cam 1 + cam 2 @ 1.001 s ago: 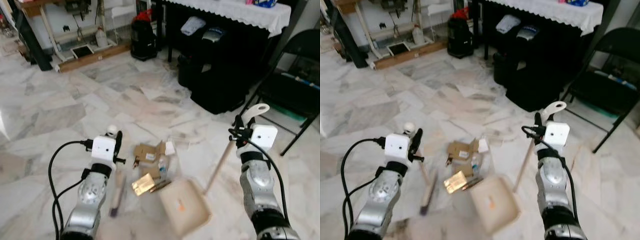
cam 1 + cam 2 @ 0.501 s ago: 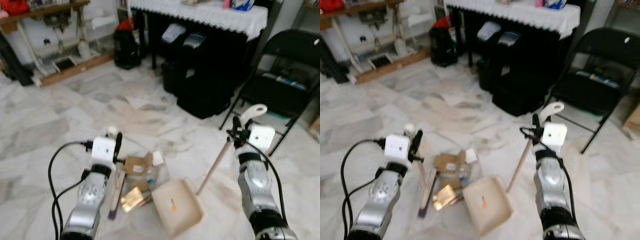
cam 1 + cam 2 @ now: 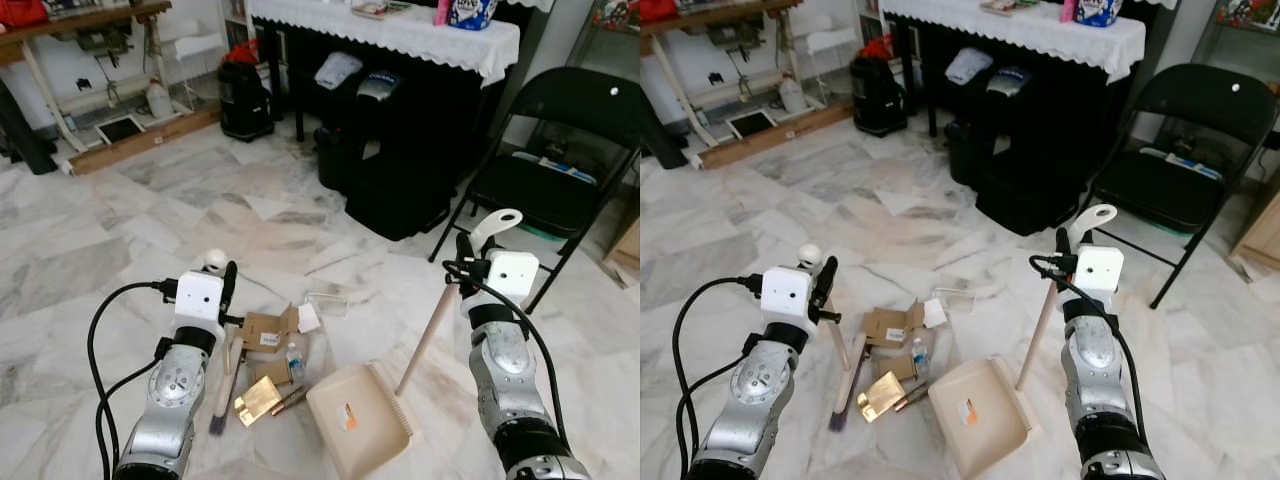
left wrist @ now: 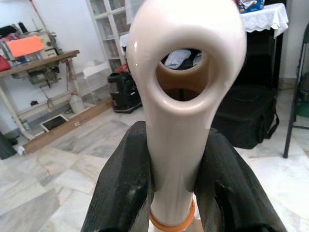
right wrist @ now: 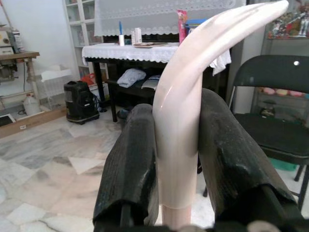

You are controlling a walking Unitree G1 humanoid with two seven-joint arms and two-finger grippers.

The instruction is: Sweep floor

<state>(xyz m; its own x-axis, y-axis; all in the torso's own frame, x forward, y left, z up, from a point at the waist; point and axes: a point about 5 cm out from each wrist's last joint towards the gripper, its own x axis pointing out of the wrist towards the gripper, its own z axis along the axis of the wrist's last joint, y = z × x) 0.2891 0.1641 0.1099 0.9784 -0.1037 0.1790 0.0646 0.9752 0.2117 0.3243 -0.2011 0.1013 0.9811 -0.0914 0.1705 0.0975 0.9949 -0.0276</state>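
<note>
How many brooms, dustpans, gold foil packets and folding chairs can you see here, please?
Cream-handled broom: 1
Cream plastic long-handled dustpan: 1
Crumpled gold foil packet: 1
Black metal folding chair: 1
Total: 4

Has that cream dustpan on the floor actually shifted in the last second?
Yes. The dustpan has slid slightly away from the cardboard scraps and the gold packet, so the gap to that litter is wider. The right gripper holds its handle.

Labels on cardboard scraps [image 3: 268, 333] illegible
</note>
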